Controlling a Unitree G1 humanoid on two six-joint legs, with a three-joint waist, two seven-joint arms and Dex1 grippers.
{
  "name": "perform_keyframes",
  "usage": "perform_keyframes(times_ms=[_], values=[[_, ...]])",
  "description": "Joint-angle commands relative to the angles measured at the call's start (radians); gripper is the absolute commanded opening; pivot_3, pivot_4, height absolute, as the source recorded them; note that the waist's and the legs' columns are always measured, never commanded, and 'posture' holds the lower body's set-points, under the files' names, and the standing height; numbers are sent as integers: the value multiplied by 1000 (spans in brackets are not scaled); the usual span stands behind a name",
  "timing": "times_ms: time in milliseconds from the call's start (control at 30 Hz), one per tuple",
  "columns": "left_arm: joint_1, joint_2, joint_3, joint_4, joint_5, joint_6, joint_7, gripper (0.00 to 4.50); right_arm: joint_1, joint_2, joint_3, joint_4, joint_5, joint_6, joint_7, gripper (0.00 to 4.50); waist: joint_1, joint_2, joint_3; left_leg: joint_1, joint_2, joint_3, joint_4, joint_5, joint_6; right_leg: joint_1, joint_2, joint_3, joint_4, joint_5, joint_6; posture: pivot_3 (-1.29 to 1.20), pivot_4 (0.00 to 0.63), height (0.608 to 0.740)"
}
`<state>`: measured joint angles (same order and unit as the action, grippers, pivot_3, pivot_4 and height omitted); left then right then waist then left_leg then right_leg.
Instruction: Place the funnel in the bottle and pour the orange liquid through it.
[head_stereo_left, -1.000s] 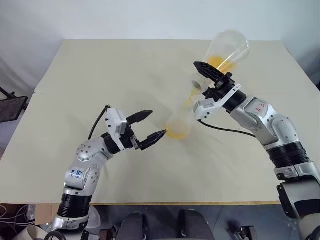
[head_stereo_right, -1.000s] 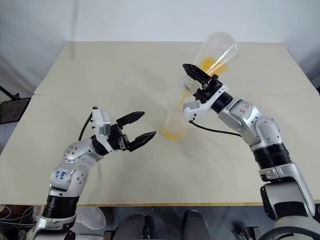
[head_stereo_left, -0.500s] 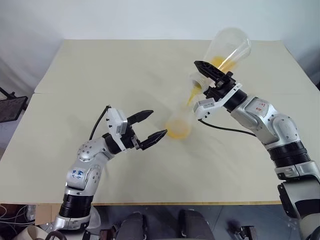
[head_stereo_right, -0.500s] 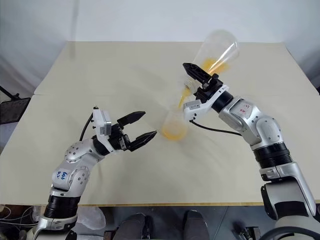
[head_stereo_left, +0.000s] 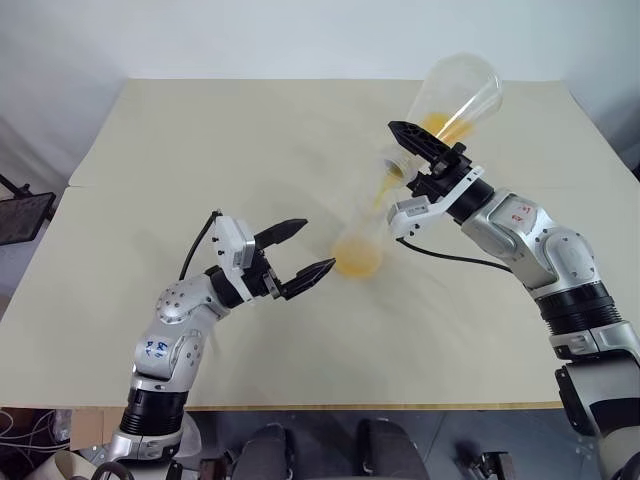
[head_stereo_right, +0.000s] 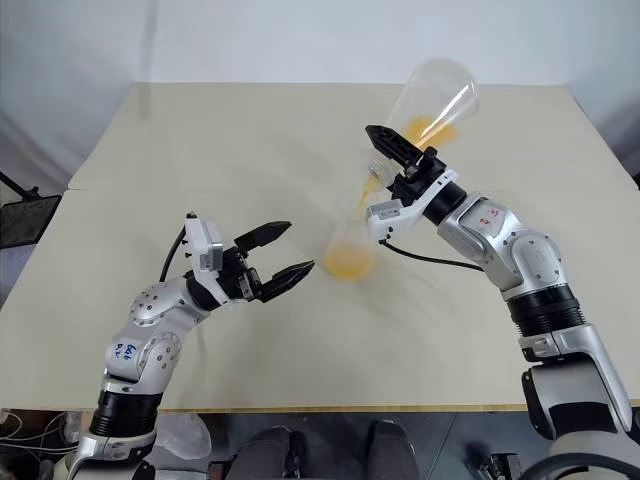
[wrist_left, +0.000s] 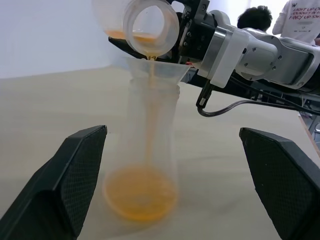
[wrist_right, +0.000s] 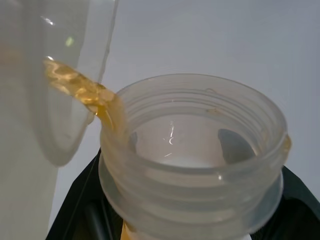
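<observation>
Beige table (head_stereo_left: 200, 150); tilted flask (head_stereo_left: 455, 100), mouth down toward funnel (wrist_left: 157, 70).

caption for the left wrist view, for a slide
Flask pours orange liquid through funnel into bottle.

You see clear, glossy plastic in the flask (head_stereo_left: 455, 98), its threaded mouth faintly frosted, and in the funnel (wrist_left: 157, 72) and bottle (wrist_left: 150, 150). The orange liquid (wrist_left: 141, 194) looks translucent and shiny. The table (head_stereo_left: 200, 140) is matt, smooth beige. Your left gripper's fingers (wrist_left: 75, 170) are black with a fine textured, matt grid; arm shells look satin silver metal and white plastic.
</observation>
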<state>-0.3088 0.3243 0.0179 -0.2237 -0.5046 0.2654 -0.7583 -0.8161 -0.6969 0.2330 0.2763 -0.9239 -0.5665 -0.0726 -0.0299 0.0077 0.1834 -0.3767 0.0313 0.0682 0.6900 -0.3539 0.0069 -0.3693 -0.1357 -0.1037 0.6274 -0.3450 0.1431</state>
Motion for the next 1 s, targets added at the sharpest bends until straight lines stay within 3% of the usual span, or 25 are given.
perform_keyframes(times_ms=[33, 1000], values=[[-7, -8, -7, -29, 1, -25, 2, 4500, -40, -20, -11, -29, 6, -3, -25, 2484, 0, 0, 0, 0, 0, 0, 0, 0, 0, 0, 0, 0, 0, 0, 0, 0, 150, 740], [-8, -23, -21, -25, 17, -94, -2, 4500, -40, -24, -8, -42, -9, -10, -48, 2484, 0, 0, 0, 0, 0, 0, 0, 0, 0, 0, 0, 0, 0, 0, 0, 0, 150, 740]])
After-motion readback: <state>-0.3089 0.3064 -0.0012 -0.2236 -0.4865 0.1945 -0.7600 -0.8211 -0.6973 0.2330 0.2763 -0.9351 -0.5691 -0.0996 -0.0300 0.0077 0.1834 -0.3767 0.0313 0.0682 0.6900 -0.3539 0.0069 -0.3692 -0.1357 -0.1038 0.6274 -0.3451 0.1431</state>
